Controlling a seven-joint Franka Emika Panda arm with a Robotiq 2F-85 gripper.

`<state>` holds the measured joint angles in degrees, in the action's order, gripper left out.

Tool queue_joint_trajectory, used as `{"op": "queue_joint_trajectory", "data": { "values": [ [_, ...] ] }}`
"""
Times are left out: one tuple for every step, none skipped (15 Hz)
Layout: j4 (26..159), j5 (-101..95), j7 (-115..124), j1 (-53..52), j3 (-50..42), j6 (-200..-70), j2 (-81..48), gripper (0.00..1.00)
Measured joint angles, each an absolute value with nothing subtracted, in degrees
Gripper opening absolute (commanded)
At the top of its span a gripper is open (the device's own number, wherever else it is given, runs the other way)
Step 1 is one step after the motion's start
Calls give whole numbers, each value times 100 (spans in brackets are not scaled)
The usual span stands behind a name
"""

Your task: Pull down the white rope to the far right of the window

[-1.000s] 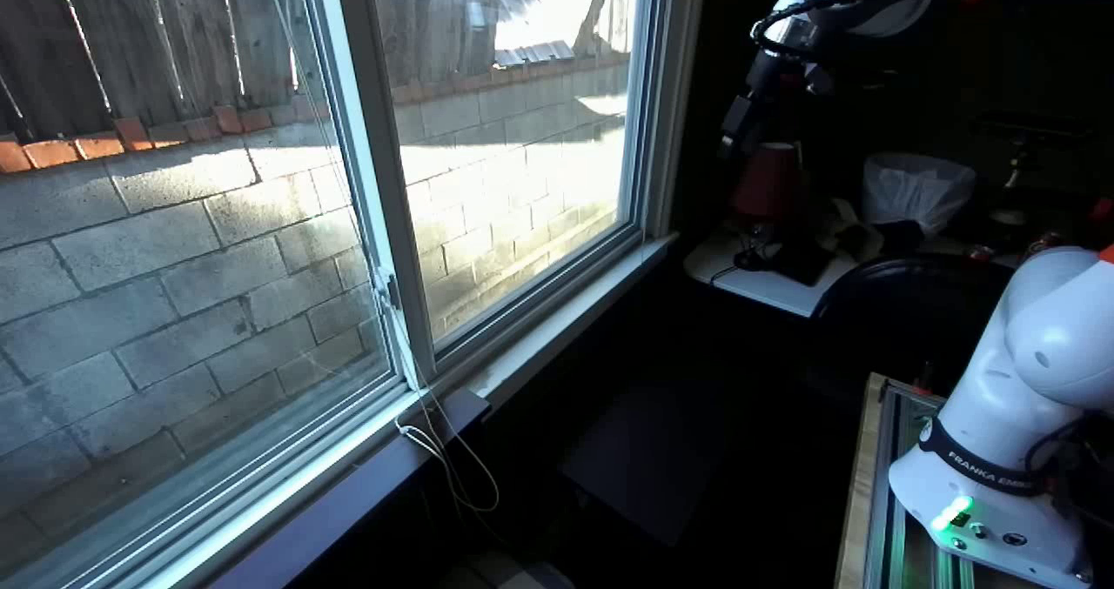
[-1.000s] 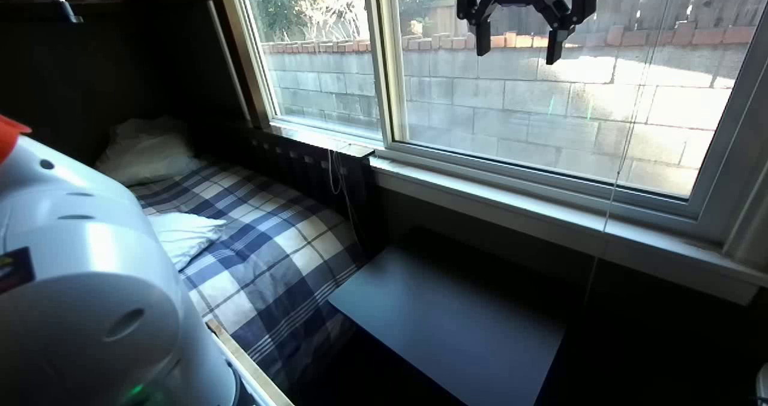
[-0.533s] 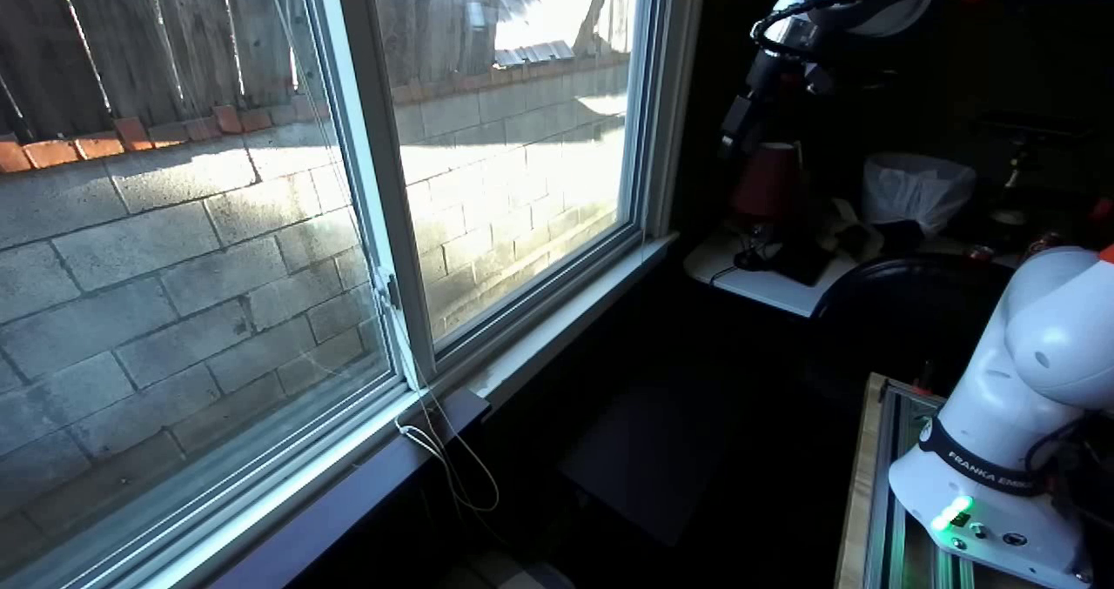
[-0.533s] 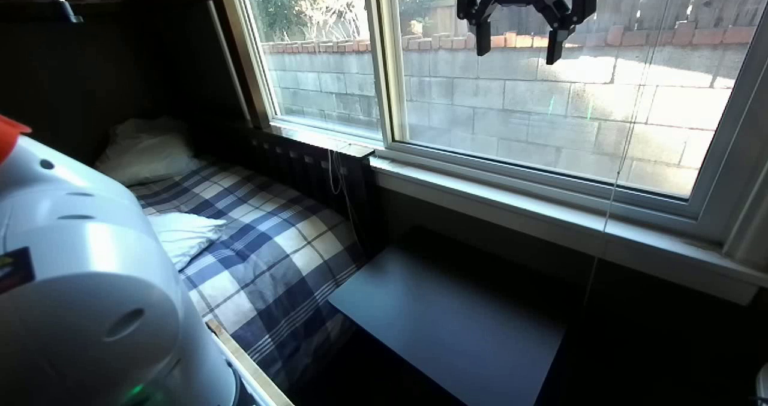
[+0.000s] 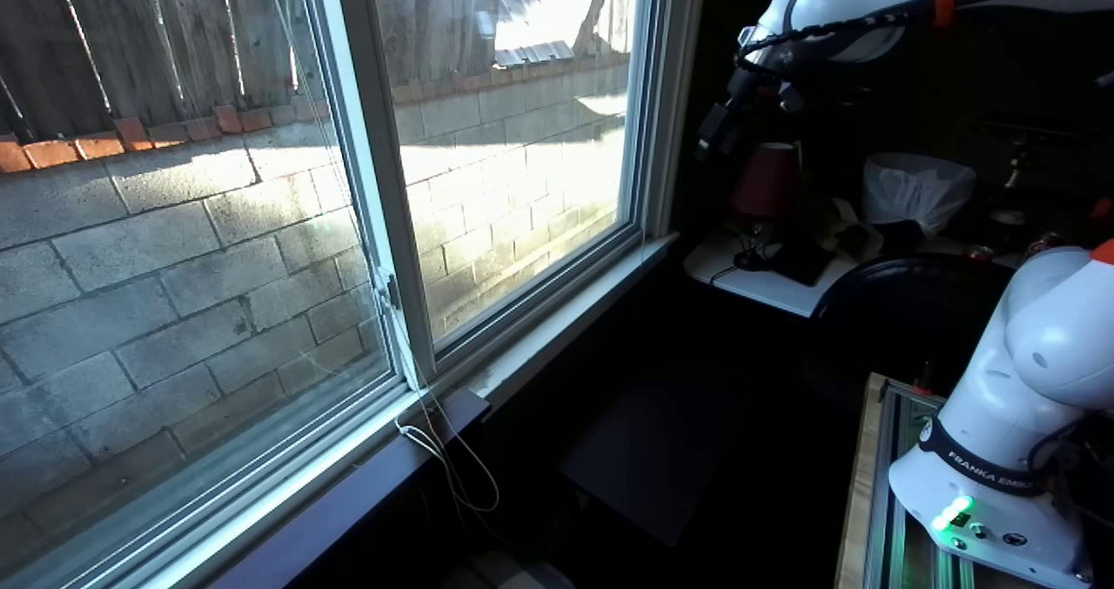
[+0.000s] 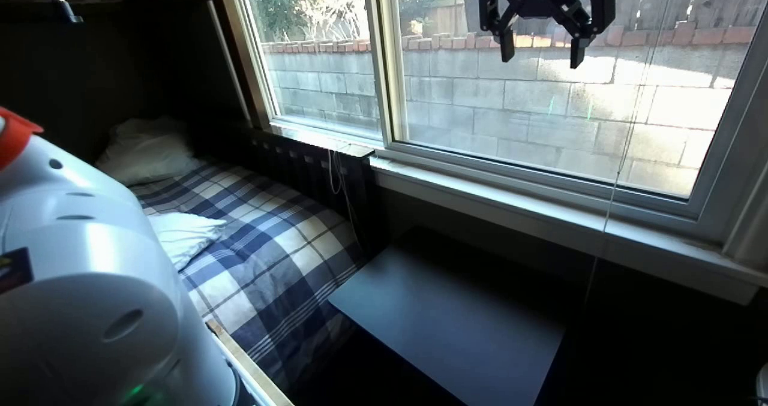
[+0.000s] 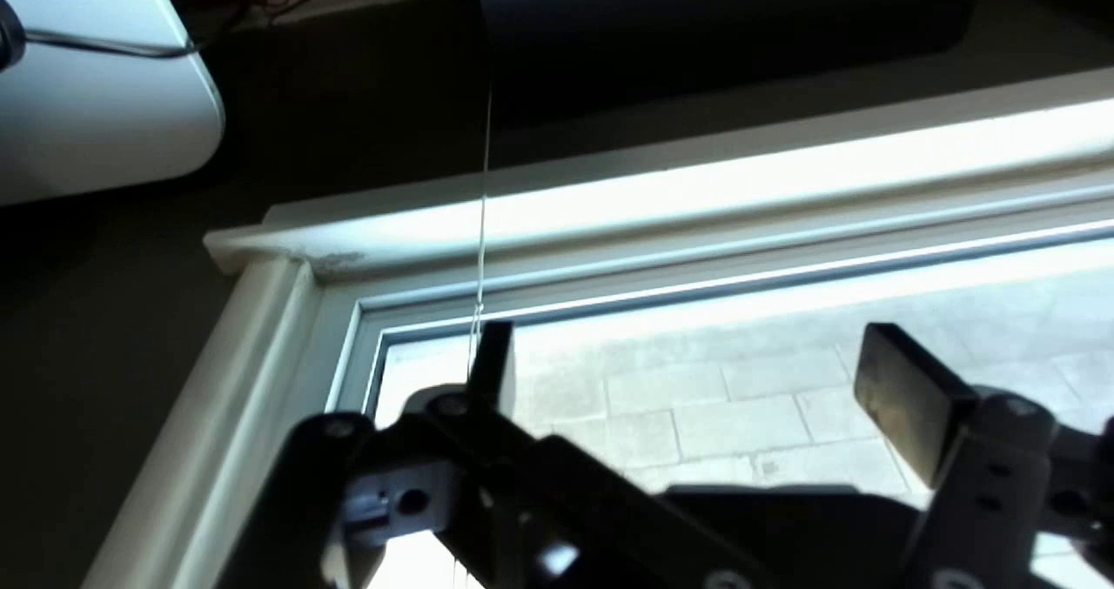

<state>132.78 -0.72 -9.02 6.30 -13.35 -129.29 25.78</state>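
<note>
Robot arm (image 6: 90, 244), white — shifted slightly since half a second ago. Hand (image 6: 542, 59), black, jaws well apart; moved picture-right in an exterior view, nearer the line of the white rope (image 7: 481, 263). Rope, thin, unmoved, hanging before the far right of the window (image 6: 387, 76). Window, white-framed — unchanged, grey block wall (image 6: 522, 100) beyond.

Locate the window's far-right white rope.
At right in an exterior view, the white rope hangs before the window and sill, right of the gripper.
</note>
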Motion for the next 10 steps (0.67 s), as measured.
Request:
{"op": "queue_joint_trajectory", "data": {
  "values": [
    [13340, -62, -930, 629, -1337, -13312, 2447, 100],
    [13391, -40, -958, 628, -1344, -13658, 2313, 100],
    [13426, 17, -1059, 611, -1367, -14016, 2156, 100],
    [13439, 117, -1222, 581, -1406, -14359, 1980, 100],
    [13438, 213, -1369, 555, -1444, -14655, 1807, 100],
    [13436, 354, -1526, 521, -1489, -14940, 1629, 100],
    [13427, 550, -1751, 465, -1540, -15222, 1456, 100],
    [13404, 750, -1982, 400, -1587, -15466, 1296, 100],
    [13360, 938, -2184, 346, -1620, -15646, 1145, 100],
    [13306, 1084, -2331, 302, -1648, -15760, 1017, 100]
  ]
}}
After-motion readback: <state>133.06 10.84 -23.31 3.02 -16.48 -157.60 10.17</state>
